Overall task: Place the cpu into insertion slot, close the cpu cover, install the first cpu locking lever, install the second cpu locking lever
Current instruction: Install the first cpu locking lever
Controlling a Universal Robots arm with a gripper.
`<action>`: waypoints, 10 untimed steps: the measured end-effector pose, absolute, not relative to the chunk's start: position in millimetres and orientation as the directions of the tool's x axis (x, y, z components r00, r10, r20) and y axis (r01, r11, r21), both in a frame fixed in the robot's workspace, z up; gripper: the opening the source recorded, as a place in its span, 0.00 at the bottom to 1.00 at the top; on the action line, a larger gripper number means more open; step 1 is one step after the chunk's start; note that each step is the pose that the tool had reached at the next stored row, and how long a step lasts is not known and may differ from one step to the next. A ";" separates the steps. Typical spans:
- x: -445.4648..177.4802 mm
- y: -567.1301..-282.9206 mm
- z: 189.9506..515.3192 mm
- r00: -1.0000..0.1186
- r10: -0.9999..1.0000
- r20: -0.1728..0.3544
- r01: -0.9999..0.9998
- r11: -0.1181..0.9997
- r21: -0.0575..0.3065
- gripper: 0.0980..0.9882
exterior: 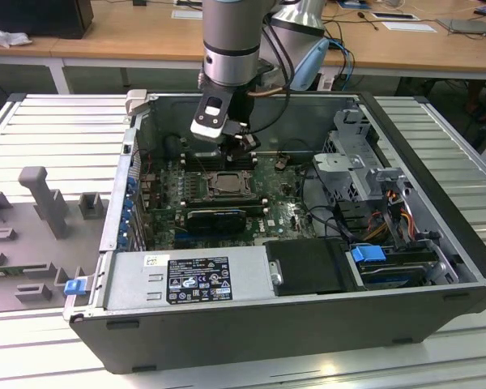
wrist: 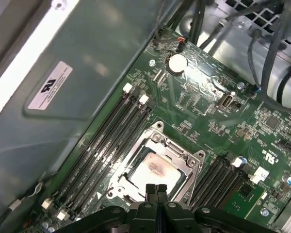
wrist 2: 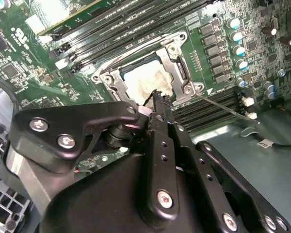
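Observation:
The cpu (wrist: 154, 169) lies flat in the insertion slot (exterior: 224, 185) on the green motherboard, its pale smudged metal top facing up. The cpu cover (wrist: 182, 156) is down around it as a dark silver frame, also seen in the second wrist view (wrist 2: 178, 62). A thin wire locking lever (wrist 2: 220, 105) sticks out from one corner of the socket. My gripper (wrist: 153, 188) hangs just above the socket's edge with its black fingers pressed together and nothing between them. In the exterior view the gripper (exterior: 241, 144) is at the far side of the socket.
Long black memory slots (wrist: 111, 131) flank the socket on both sides. The open case (exterior: 437, 243) holds a power supply (exterior: 186, 275) at the front, and a drive cage (exterior: 356, 154) and cables (exterior: 389, 211) on the exterior view's right. A grey fixture (exterior: 49, 203) stands outside on the exterior view's left.

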State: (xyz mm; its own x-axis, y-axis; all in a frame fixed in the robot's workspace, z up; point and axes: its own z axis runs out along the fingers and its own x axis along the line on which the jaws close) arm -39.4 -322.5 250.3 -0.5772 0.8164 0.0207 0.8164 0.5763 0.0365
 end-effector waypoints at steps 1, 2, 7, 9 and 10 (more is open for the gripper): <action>-39.4 -322.5 250.3 -0.583 0.812 0.021 0.812 0.582 0.036 0.01; -39.4 -322.5 250.3 -0.590 0.807 0.021 0.807 0.589 0.036 0.01; -39.4 -322.5 250.3 -0.663 0.748 0.021 0.749 0.662 0.036 0.01; -39.4 -322.5 250.3 -0.708 0.706 0.021 0.706 0.708 0.036 0.01; -39.4 -322.5 250.3 -0.714 0.700 0.021 0.700 0.713 0.036 0.01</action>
State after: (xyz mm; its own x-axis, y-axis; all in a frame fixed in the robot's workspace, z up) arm -39.4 -322.5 250.3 -0.7137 0.7001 0.0207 0.7003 0.7129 0.0364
